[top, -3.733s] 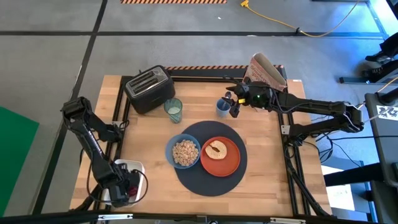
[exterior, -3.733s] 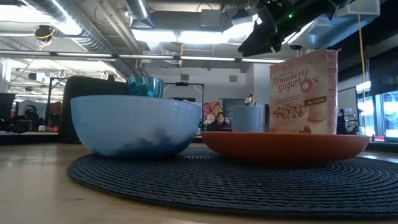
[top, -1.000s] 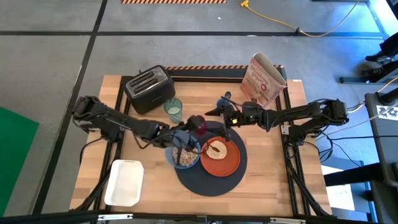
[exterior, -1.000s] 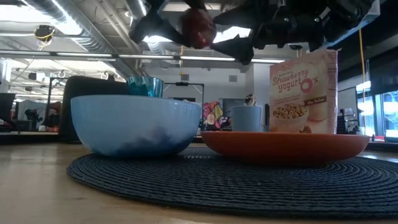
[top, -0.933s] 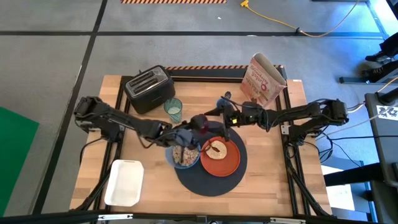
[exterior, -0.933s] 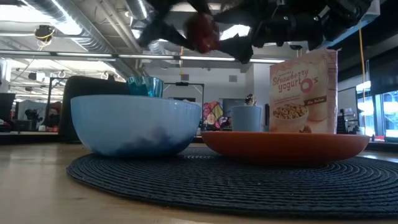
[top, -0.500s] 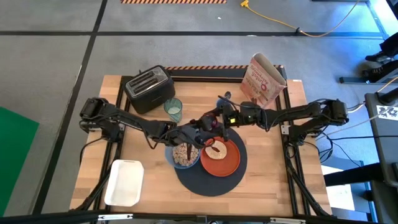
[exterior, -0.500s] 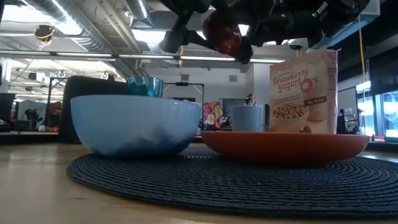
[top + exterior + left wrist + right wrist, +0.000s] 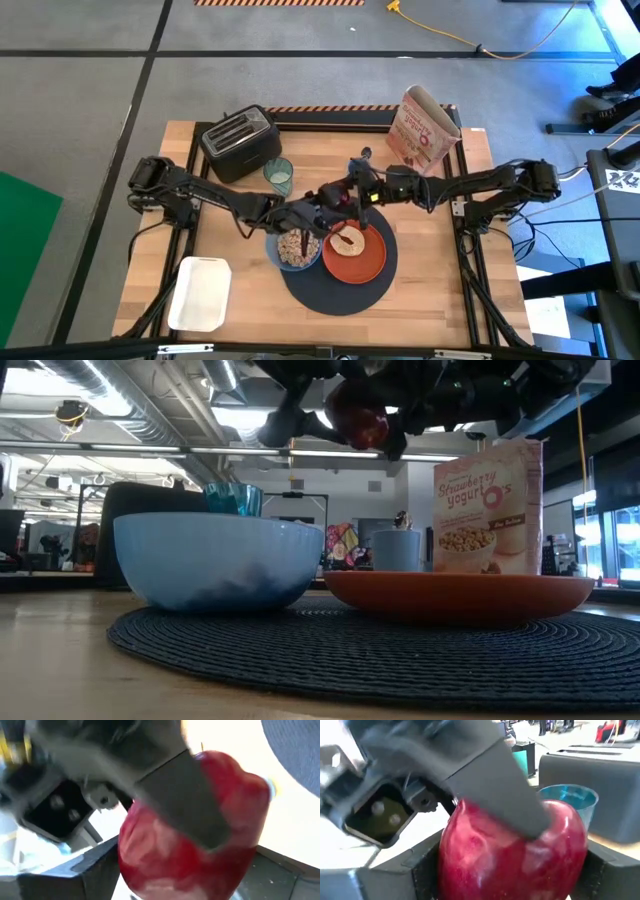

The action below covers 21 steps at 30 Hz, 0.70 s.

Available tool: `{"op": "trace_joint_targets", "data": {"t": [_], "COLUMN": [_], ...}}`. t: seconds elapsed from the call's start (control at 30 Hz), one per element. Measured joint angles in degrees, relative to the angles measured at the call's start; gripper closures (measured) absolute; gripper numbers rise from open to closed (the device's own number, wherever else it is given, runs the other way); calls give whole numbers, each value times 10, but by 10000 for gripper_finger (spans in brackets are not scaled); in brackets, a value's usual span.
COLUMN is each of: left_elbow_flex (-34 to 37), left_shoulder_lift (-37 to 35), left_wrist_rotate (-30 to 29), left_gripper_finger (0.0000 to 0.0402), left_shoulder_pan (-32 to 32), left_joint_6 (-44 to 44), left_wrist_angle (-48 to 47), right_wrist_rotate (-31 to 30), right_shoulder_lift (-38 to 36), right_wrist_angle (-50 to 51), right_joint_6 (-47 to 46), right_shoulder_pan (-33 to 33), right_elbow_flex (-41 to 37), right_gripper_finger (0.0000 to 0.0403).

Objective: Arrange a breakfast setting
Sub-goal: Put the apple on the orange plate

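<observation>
A red apple [image 9: 343,199] hangs in the air over the far edge of the dark round mat [image 9: 340,292]. My left gripper [image 9: 332,200] reaches it from the table's left and my right gripper [image 9: 356,193] from the right; the right is shut on it, while the left is opening to let go. The blue bowl [image 9: 293,250] of cereal and the orange plate [image 9: 368,264] with a piece of bread rest on the mat. The green tumbler [image 9: 279,178] stands by the toaster. The spoon [image 9: 402,519] sticks up out of a blue mug [image 9: 397,550]. My left gripper is opening, with the apple still between its two fingers; one finger [image 9: 495,785] lies across the apple's side [image 9: 470,825]. It comes about level from the table's left. The apple is lifted clear, well above the plate [image 9: 460,595]. My right gripper has the same apple [image 9: 190,855] between its two fingers, coming about level from the table's right. One finger [image 9: 185,795] lies across the apple's side [image 9: 145,830], crosswise to my left fingers.
A black toaster [image 9: 240,143] stands at the far left, a cereal box [image 9: 425,120] at the far right, and a white tray [image 9: 200,293] at the near left. Bare wood lies on the table's near right.
My left gripper has carried the apple toward the table's right, from the white tray to my right gripper, which has moved a shorter way. The apple now sits between the fingers of both.
</observation>
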State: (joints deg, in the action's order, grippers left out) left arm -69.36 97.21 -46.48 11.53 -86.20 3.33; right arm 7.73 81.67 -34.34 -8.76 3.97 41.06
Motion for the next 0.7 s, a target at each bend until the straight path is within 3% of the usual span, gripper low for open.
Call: {"op": "trace_joint_targets", "data": {"t": [0.23, 0.33, 0.47, 0.57, 0.7], "left_elbow_flex": [0, 0, 0, 0, -1], "left_shoulder_lift": [-11, -16, -29, -40, -66], "left_wrist_rotate": [-47, -86, -96, -80, 18], "left_gripper_finger": [12, 4, 2, 2, 2], "left_shoulder_pan": [-13, -17, -18, -19, -37], "left_joint_6": [145, 252, 401, 531, 718], "left_wrist_angle": [0, -12, -70, -139, -246], "right_wrist_rotate": [-40, -62, -103, -133, -138], "right_shoulder_lift": [0, -1, -1, -1, -1], "right_wrist_angle": [-40, -39, -20, -16, -41], "right_joint_6": [54, 89, 127, 159, 188], "right_shoulder_pan": [2, 2, 2, 2, 2], "right_elbow_flex": [-4, -4, -5, -10, -30], "right_gripper_finger": [97, 105, 101, 99, 100]}}
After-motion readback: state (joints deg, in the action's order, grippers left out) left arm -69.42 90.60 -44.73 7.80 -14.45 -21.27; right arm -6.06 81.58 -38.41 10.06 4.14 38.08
